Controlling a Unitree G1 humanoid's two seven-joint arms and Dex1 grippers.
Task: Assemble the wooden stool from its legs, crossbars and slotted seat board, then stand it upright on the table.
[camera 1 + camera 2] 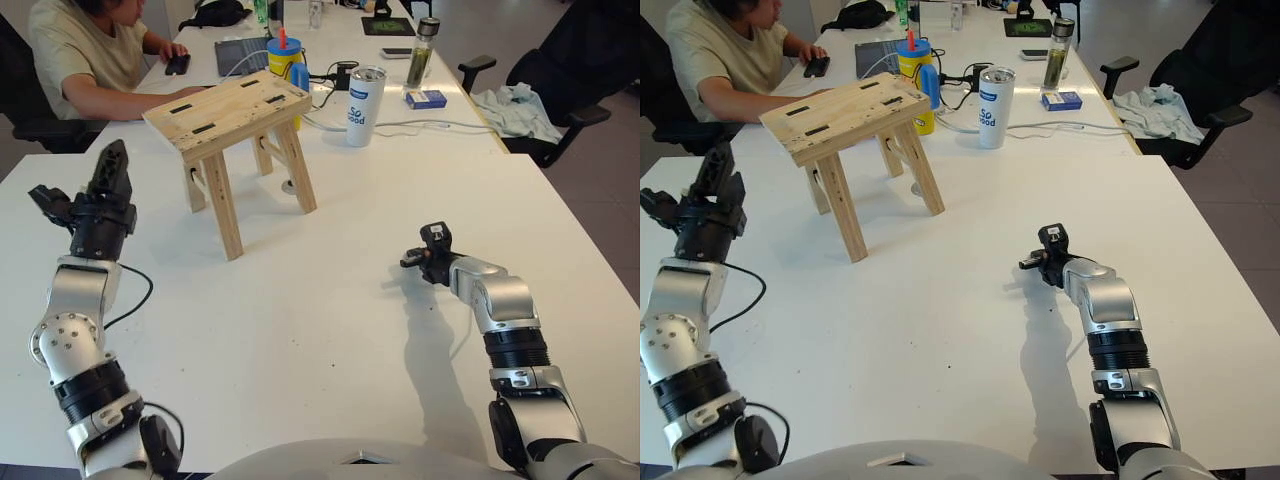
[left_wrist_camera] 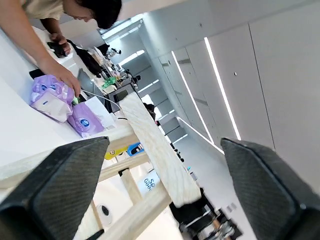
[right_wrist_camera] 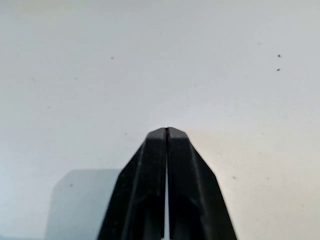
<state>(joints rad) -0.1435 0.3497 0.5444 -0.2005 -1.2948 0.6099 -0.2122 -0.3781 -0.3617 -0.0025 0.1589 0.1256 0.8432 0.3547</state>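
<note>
The wooden stool [image 1: 235, 115] stands upright at the far left of the white table [image 1: 330, 330], fully put together, with its slotted seat board on top and its legs and crossbars below. My left gripper [image 1: 78, 182] is raised to the left of the stool, apart from it, open and holding nothing. In the left wrist view its two dark fingers [image 2: 55, 190] frame the stool's seat [image 2: 155, 150]. My right gripper [image 1: 420, 258] hovers low over the bare table to the right of the stool. Its fingertips [image 3: 166, 134] are pressed together with nothing between them.
Behind the stool stand a white tumbler [image 1: 365, 105], a yellow and blue bottle [image 1: 285, 55] and cables. A small blue box [image 1: 425, 98] and a dark bottle [image 1: 422, 50] lie farther back. A seated person's arm [image 1: 130, 100] rests near the stool. Purple packets [image 2: 50, 97] lie beside it.
</note>
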